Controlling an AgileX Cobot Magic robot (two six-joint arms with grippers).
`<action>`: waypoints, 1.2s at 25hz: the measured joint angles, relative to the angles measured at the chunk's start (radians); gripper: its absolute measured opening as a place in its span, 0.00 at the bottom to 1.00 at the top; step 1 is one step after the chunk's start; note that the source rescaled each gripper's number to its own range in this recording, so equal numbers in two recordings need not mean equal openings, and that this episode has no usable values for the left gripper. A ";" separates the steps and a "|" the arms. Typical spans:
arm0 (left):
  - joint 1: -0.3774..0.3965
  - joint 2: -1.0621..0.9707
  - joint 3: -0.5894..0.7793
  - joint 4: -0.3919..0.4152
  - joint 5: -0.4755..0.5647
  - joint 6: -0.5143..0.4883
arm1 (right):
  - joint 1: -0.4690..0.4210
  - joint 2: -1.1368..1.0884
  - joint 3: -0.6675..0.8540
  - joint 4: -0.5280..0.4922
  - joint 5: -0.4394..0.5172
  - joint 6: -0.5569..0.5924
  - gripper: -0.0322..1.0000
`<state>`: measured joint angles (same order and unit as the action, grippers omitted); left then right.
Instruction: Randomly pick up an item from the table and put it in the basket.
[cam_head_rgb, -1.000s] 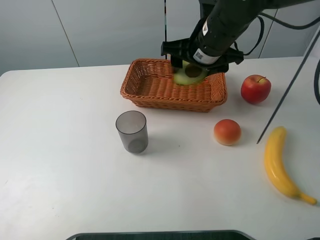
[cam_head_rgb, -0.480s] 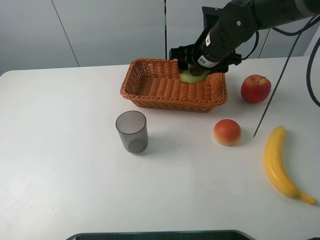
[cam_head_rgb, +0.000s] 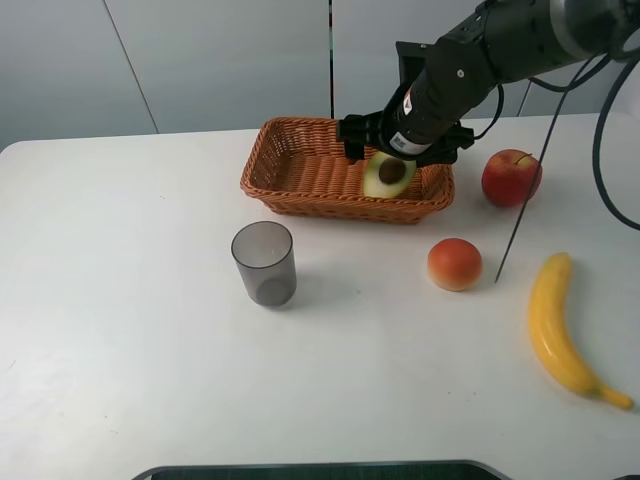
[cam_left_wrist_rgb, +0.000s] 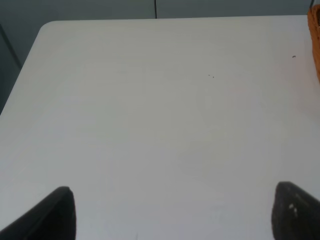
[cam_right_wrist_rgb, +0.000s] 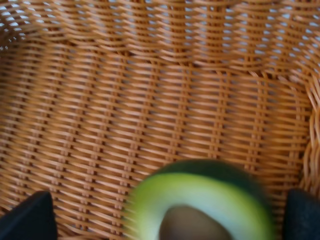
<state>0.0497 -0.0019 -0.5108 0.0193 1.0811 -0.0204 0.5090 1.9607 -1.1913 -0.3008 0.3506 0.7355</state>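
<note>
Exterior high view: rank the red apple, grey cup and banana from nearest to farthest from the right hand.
From the right hand, above the basket:
1. Red apple, right of the basket.
2. Grey cup, in front, toward the left.
3. Banana, far front right.

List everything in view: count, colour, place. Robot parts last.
table: 1, white, under everything.
basket: 1, orange-brown wicker, rear centre.
avocado half: 1, green, in basket's right end.
cup: 1, grey translucent, front of basket.
apple: 1, red, right of basket.
round fruit: 1, orange-red, front of apple.
banana: 1, yellow, far right.
cable: 1, dark, between apple and banana.
right gripper: 1, black, fingers open above avocado.
left gripper: 1, black, fingers open over table.
</note>
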 joint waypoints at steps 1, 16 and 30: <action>0.000 0.000 0.000 0.000 0.000 0.000 | 0.000 0.000 0.000 0.000 0.008 0.000 0.97; 0.000 0.000 0.000 0.000 0.000 0.000 | -0.033 -0.168 0.078 0.182 0.187 -0.227 1.00; 0.000 0.000 0.000 0.000 0.000 0.000 | -0.353 -0.767 0.521 0.313 0.350 -0.515 1.00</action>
<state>0.0497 -0.0019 -0.5108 0.0193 1.0811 -0.0204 0.1559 1.1942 -0.6706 0.0125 0.7010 0.2209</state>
